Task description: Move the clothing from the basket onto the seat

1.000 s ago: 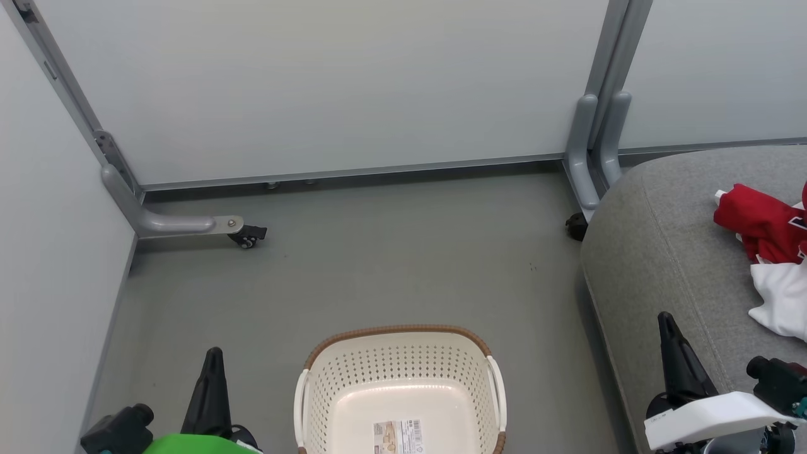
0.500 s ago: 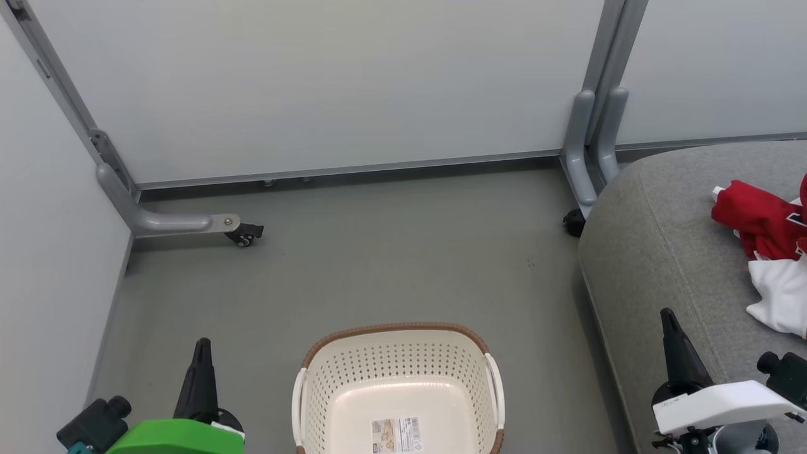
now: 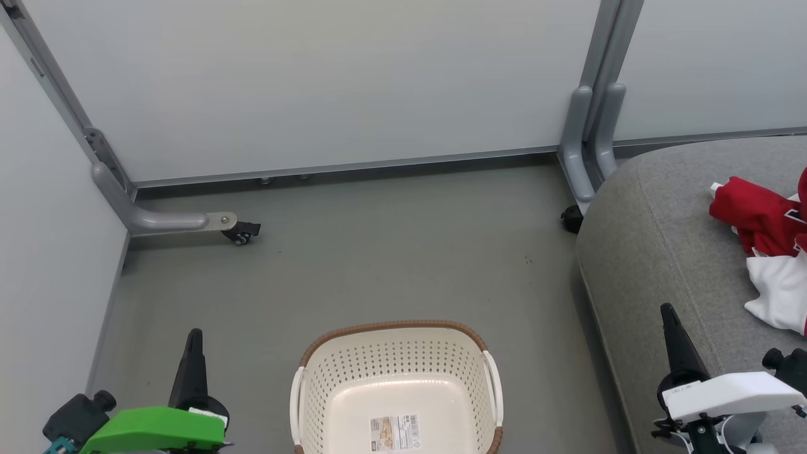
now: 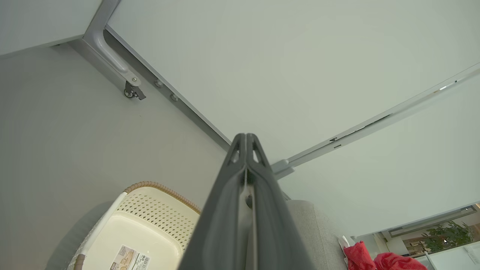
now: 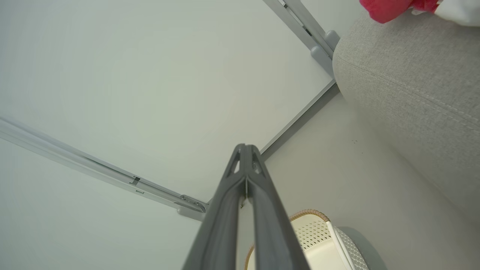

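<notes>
Grey floor (image 3: 391, 252) below, left pincer (image 3: 194, 334) and right pincer (image 3: 664, 310) flank basket (image 3: 394, 326), closed.

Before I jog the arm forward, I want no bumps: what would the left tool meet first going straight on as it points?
Most likely the white partition panel, just above its grey bottom rail: the left tool aims there. The basket sits off that line. Depth unclear.

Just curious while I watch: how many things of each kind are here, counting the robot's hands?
Baskets: 1, the basket
Seats: 1, the seat
Clothing heaps: 1, the clothing
Robot hands: 2, left hand, right hand
Total: 5
</notes>
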